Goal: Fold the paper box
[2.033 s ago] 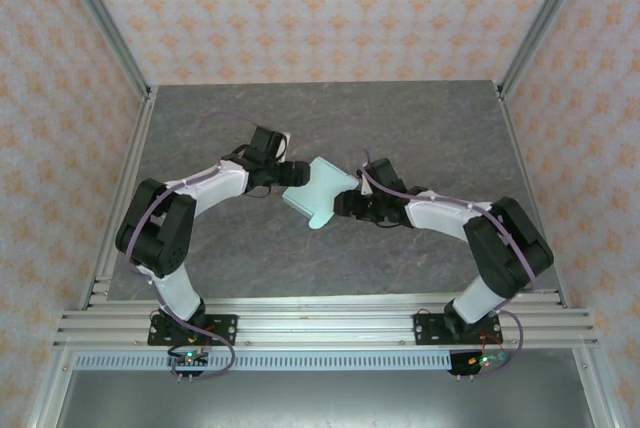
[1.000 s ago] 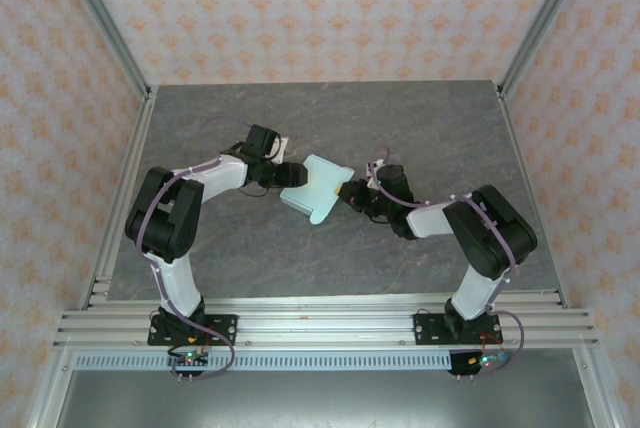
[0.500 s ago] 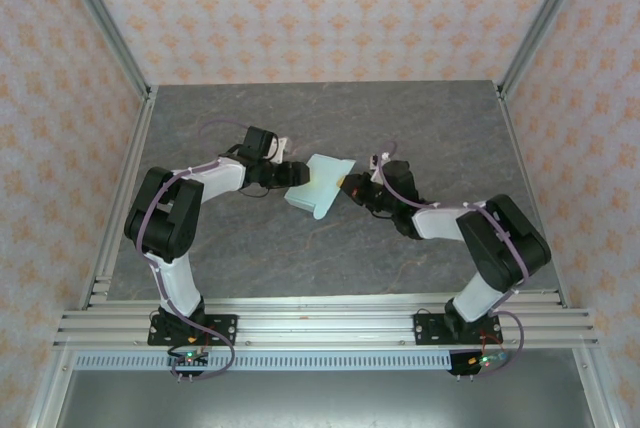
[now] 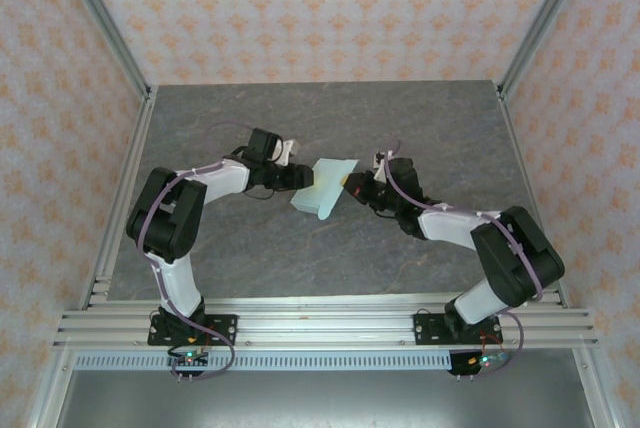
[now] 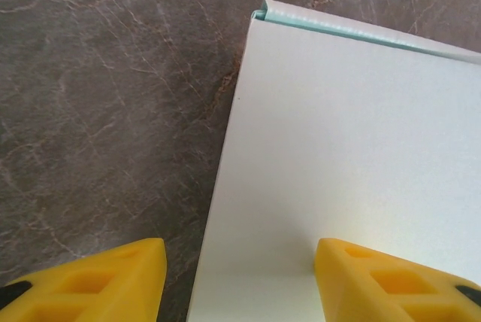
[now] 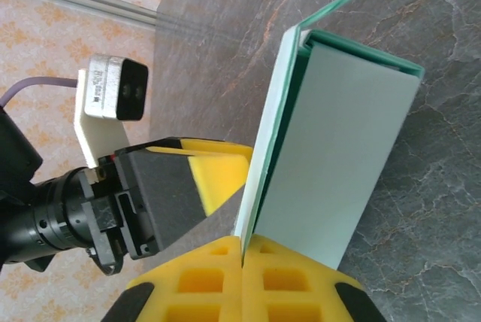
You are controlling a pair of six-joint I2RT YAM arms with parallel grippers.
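The paper box [image 4: 325, 188] is pale mint-blue card, partly folded and lying flat near the table's middle. My right gripper [image 4: 350, 186] reaches it from the right. In the right wrist view that gripper [image 6: 242, 250] is shut on the near edge of the paper box [image 6: 338, 156], whose panels show a darker green inside. My left gripper [image 4: 300, 180] meets the box from the left. In the left wrist view it [image 5: 239, 280] is open: one yellow finger [image 5: 98, 280] is over the table, the other [image 5: 383, 277] over the pale panel [image 5: 346, 134].
The grey marbled table [image 4: 300, 258] stretches around the box. Aluminium rails [image 4: 320, 323] run along the near edge and posts stand at the sides, with patterned walls behind. The left arm's white wrist camera [image 6: 113, 89] sits close to the box.
The box is still lying flat and looks about as wide from above. The right gripper moved up and closed on it; the left gripper followed to the right, its jaws narrowing.
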